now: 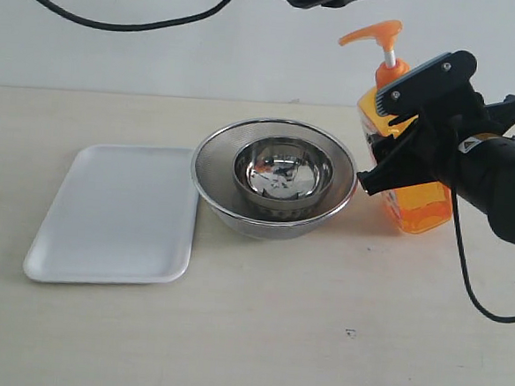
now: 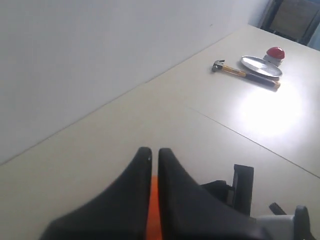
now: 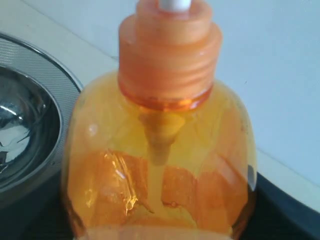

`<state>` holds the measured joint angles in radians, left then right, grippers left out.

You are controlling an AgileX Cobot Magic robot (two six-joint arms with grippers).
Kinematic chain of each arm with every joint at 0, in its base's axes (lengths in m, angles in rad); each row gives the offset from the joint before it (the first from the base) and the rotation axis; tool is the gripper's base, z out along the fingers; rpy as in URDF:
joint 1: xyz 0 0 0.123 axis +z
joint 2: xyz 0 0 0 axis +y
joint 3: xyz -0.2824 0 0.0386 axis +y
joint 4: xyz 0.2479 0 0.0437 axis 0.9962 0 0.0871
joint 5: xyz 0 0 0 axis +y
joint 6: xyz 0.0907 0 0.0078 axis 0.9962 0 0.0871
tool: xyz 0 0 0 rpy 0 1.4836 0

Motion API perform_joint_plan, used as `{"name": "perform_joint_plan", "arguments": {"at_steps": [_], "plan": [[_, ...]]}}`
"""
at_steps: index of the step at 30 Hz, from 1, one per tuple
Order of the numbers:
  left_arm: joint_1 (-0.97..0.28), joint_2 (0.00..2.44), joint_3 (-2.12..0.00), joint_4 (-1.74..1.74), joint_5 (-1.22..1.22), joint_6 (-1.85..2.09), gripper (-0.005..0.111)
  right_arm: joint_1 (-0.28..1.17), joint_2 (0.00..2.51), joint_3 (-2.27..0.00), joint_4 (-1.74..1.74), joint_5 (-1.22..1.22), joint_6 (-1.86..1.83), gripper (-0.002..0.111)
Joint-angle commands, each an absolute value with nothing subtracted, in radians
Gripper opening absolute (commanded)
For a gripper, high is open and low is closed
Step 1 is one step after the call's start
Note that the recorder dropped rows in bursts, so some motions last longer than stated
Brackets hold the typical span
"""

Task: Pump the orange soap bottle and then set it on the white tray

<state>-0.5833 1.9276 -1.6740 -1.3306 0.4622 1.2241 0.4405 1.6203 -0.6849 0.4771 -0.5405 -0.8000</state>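
Left jaws: two black, smooth, tapering fingers [image 2: 135, 190], pressed shut with nothing gripped. A thin orange sliver showed in the slit behind them, too little to identify. In the exterior view this arm was cut off at the top edge.

Tray [image 1: 115, 214]: white, flat, rectangular with rounded corners and a low rim, matte. It lay empty at the left of the pale tabletop [image 1: 318, 339], just beside the strainer.

Strainer [image 1: 215, 168]: round, fine steel mesh with a polished rim, at centre.

Bowl [image 1: 283, 173]: smaller, mirror-bright steel, nested inside the strainer. Its reflections were hard to read.

Bottle [image 1: 415, 208]: translucent orange plastic with rounded shoulders, a ribbed orange collar, a white stem and an orange pump head whose spout pointed left. It stood right of the strainer, well apart from the tray, and leaned slightly. A label on its left side was largely hidden by the jaws. Whether its base touched the tabletop could not be told. Up close, the dip tube and creased highlights showed through the wall.

Right jaws: black and angular, set partly apart and clamped on the bottle's body, one finger [image 1: 424, 81] at the shoulder. A black cable [image 1: 464, 278] trailed below the arm.

Far tabletop, left wrist view: hammer [image 2: 245, 74], round metal plate [image 2: 261, 66] and a red object [image 2: 275, 53], small and indistinct.
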Motion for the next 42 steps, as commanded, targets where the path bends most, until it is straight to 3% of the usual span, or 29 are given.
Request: {"name": "perform_joint_plan", "arguments": {"at_steps": [1, 42], "plan": [[-0.591, 1.962, -1.681, -1.364, 0.461, 1.228, 0.005, 0.441, 1.616, -0.692, 0.461, -0.542, -0.788, 0.000], [-0.609, 2.060, -1.681, -1.311, 0.549, 1.205, 0.005, 0.441, 1.616, -0.692, 0.461, -0.544, -0.790, 0.000]]}}
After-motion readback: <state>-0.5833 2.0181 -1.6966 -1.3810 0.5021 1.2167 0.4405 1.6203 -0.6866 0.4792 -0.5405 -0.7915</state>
